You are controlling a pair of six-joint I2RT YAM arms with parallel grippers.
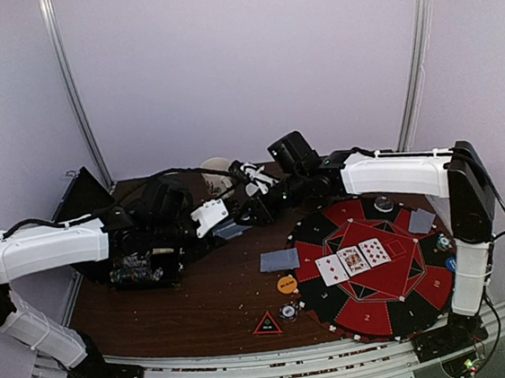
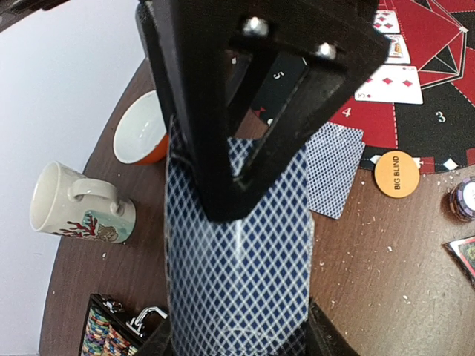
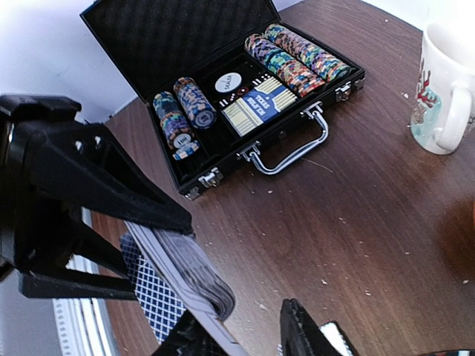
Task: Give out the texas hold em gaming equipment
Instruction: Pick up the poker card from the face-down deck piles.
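Left gripper is clamped on the deck of cards. The deck's long axis runs straight out from its fingers, blue diamond backs toward the wrist camera, far end under the right gripper. The right wrist view shows the deck edge-on and tilted, its cards slightly fanned. The right gripper's fingers sit at the deck's far end with a gap between them; can't tell if they pinch a card.

Counts:
- one deck
- three face-up cards in a row on the mat
- two loose face-down cards, one just past the deck's far end, one at the mat's far side
- one orange disc near that closer card
- one triangle marker toward the arm bases
- one open case with four rows of chips, ahead of the right gripper
- one mug and one bowl, left of the deck

Dark wooden table, red-and-black round mat on it, pale walls behind.
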